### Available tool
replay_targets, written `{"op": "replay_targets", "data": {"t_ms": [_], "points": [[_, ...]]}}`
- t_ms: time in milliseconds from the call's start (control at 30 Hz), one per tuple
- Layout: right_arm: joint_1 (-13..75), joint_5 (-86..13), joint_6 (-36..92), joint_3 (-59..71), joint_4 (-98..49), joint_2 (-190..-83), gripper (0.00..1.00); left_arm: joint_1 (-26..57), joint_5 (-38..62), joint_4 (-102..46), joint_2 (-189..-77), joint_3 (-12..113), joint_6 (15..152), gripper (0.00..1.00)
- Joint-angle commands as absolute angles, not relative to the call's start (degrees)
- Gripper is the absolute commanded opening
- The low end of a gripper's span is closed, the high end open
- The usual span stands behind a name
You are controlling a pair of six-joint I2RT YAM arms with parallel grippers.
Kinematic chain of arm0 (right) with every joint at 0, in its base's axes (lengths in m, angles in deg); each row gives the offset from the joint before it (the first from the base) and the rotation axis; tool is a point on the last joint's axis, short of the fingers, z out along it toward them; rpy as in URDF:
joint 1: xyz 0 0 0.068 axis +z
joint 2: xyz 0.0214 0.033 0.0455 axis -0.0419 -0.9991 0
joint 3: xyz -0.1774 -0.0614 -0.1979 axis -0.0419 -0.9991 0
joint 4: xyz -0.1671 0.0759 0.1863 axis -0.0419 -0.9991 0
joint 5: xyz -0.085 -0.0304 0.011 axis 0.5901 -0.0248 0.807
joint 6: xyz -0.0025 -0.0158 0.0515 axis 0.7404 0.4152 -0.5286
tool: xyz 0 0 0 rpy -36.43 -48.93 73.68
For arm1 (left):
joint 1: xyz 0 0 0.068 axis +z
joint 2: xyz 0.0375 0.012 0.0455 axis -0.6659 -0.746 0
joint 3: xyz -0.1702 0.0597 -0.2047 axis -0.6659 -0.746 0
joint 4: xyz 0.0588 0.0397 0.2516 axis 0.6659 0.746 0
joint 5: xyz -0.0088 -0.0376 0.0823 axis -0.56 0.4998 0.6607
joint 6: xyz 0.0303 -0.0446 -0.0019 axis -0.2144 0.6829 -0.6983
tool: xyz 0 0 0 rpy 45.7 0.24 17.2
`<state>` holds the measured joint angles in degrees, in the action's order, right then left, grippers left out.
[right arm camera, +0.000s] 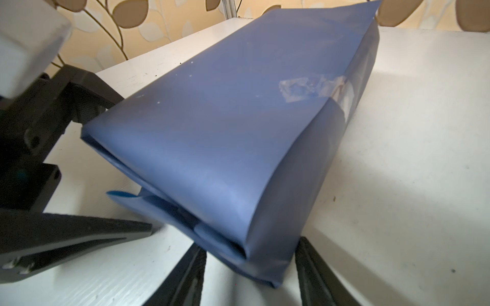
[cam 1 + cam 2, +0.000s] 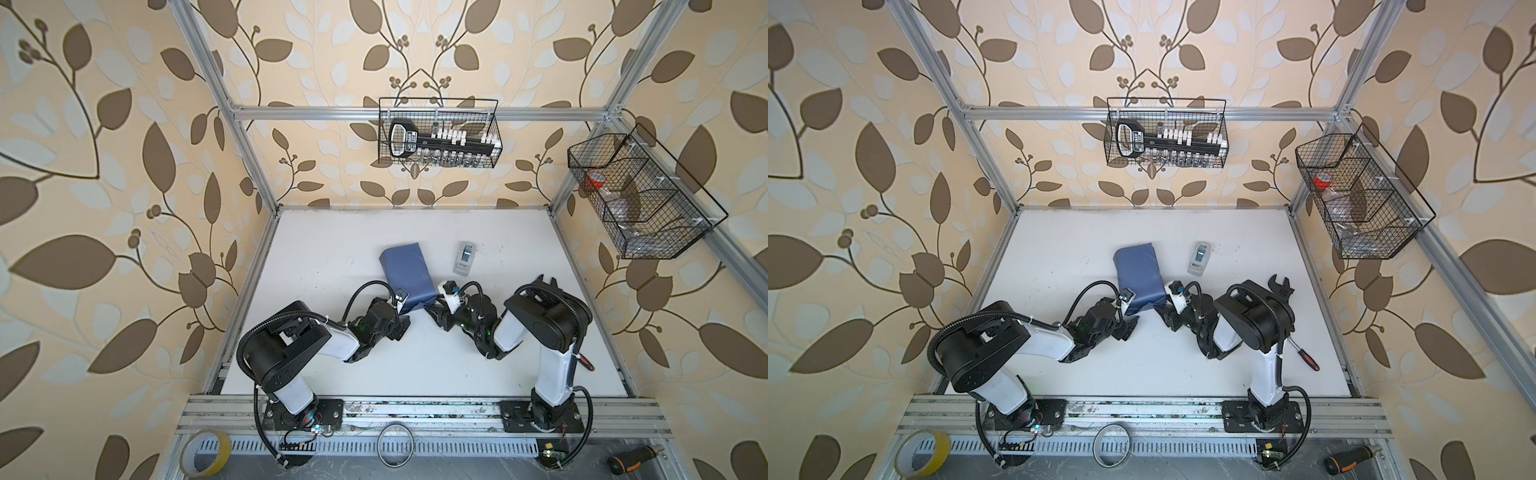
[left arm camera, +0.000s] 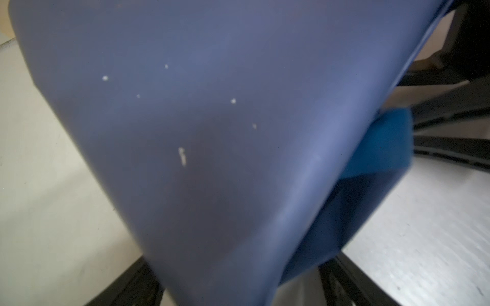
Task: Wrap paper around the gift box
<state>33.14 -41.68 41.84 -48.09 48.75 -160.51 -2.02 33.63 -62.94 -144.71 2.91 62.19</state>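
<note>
A: The right gripper (image 1: pixel 250 246) is open around a near corner of the paper (image 1: pixel 225 119), a finger each side.
B: And the left gripper (image 3: pixel 233 265)?
A: Spread wide around the other near corner, not pinching; its wrist view is mostly blurred blue.
B: The gift box?
A: Hidden. Only the folded, taped paper shows, lying on the table (image 2: pixel 332 374) between both grippers, near a grey tape dispenser (image 2: pixel 464 257).

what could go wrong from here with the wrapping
The paper gapes open at its near end in loose layers; the right gripper straddling its corner could crush rather than fold them. One crinkled tape strip holds the side seam; a tug might peel it. The left gripper stands open, so the parcel may slide on the table.
</note>
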Motion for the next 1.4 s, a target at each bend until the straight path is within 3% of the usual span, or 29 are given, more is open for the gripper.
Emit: {"op": "replay_targets", "data": {"t_ms": [0,600,833,1367], "points": [[33.4,-41.0,42.4,-47.0,50.1,-161.5,0.55,-0.9,31.3,-67.8,-145.8,4.8,60.0,0.86],[33.4,-40.9,42.5,-46.9,49.9,-161.6,0.55,0.2,28.5,-66.2,-147.4,7.5,60.6,0.63],[33.1,-40.7,42.6,-47.2,49.7,-161.1,0.56,0.3,28.5,-65.5,-147.3,7.8,60.9,0.58],[31.6,-40.4,38.0,-52.1,53.8,-158.2,0.7,0.7,28.9,-64.3,-147.7,8.0,61.5,0.54]]}}
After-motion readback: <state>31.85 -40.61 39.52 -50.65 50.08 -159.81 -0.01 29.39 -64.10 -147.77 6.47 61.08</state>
